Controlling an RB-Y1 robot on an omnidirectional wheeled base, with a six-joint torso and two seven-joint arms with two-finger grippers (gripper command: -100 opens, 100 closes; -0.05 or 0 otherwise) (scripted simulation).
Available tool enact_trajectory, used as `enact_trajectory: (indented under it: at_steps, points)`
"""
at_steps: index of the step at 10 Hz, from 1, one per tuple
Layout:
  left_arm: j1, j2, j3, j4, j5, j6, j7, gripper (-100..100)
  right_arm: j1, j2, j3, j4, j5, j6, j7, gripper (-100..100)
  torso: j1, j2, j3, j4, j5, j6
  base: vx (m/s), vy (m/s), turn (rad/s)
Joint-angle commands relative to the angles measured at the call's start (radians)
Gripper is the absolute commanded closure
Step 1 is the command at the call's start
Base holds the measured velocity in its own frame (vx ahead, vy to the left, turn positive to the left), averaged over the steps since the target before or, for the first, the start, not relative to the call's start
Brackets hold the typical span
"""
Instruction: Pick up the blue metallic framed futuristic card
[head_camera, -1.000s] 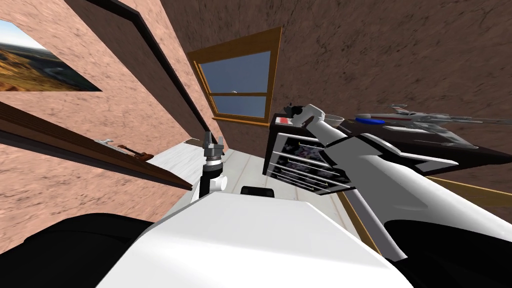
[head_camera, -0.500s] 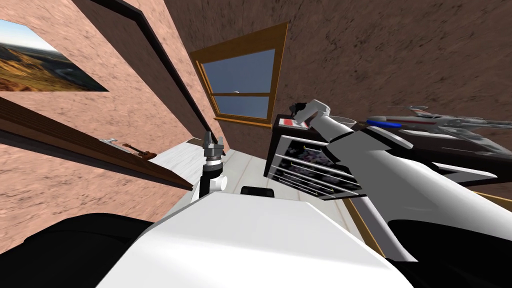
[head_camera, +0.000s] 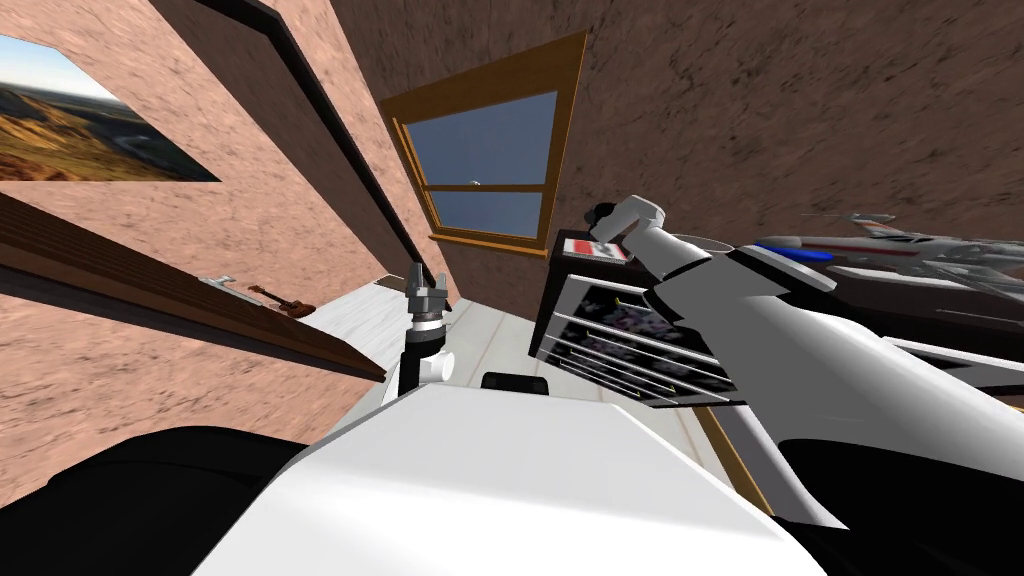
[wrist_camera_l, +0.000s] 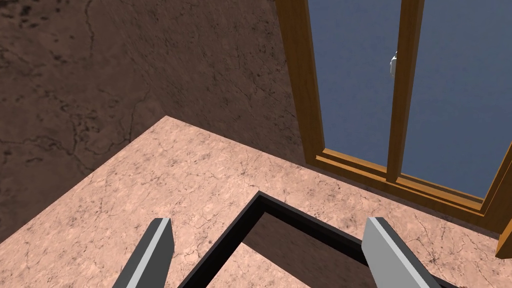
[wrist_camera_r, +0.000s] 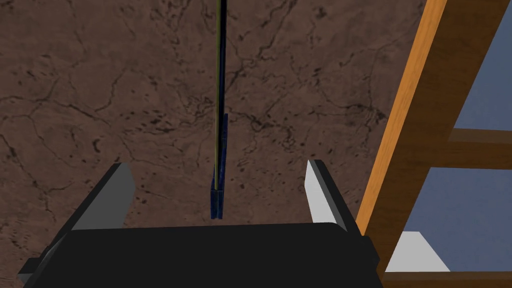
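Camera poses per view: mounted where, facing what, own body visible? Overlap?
Head view: on the head, steeply down and forward at a dark cabinet and window; left arm and right arm show.
Left wrist view: on left hand, faces wall corner, window; left pincer open.
Right wrist view: on right hand, faces brown wall; right pincer open, edge-on blue card between its fingers, untouched.
Shared: the window, in all three.

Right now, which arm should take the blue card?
Right. The right gripper is open with the edge-on blue card between its fingers, untouched. The left gripper, open, hangs well left of the dresser.
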Motion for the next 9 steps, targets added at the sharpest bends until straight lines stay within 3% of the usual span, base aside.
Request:
enact_trajectory:
  at_steps: [1, 2, 4, 6, 7, 9]
  points:
    - [0.000, 0.000, 0.000, 0.000, 0.000, 0.000, 0.000, 0, 0.000, 0.000, 0.000, 0.000, 0.000, 0.000, 0.000, 0, 0.000, 0.000, 0.000, 0.000, 0.000, 0.000, 0.000, 0.000, 0.000]
    - [0.000, 0.000, 0.000, 0.000, 0.000, 0.000, 0.000, 0, 0.040, -0.043, -0.029, -0.039, -0.008, 0.008, 0.006, -100, 0.000, 0.001, 0.001, 0.000, 0.000, 0.000, 0.010, 0.022, 0.160]
    - [0.000, 0.000, 0.000, 0.000, 0.000, 0.000, 0.000, 0, 0.040, -0.043, -0.029, -0.039, -0.008, 0.008, 0.006, -100, 0.001, 0.001, 0.001, 0.000, 0.000, 0.000, 0.013, 0.017, 0.031]
    - [0.000, 0.000, 0.000, 0.000, 0.000, 0.000, 0.000, 0, 0.113, -0.112, -0.086, -0.106, -0.024, 0.023, 0.019, -100, 0.001, 0.002, 0.001, 0.000, 0.000, 0.000, 0.020, 0.029, 0.194]
    - [0.000, 0.000, 0.000, 0.000, 0.000, 0.000, 0.000, 0, 0.120, -0.130, -0.086, -0.116, -0.024, 0.023, 0.019, -100, 0.001, 0.001, 0.000, 0.000, 0.000, 0.000, 0.021, 0.028, 0.068]
    - [0.000, 0.000, 0.000, 0.000, 0.000, 0.000, 0.000, 0, 0.198, -0.203, -0.143, -0.194, -0.040, 0.039, 0.033, -100, 0.001, 0.001, 0.001, 0.000, 0.000, 0.000, 0.020, 0.041, 0.172]
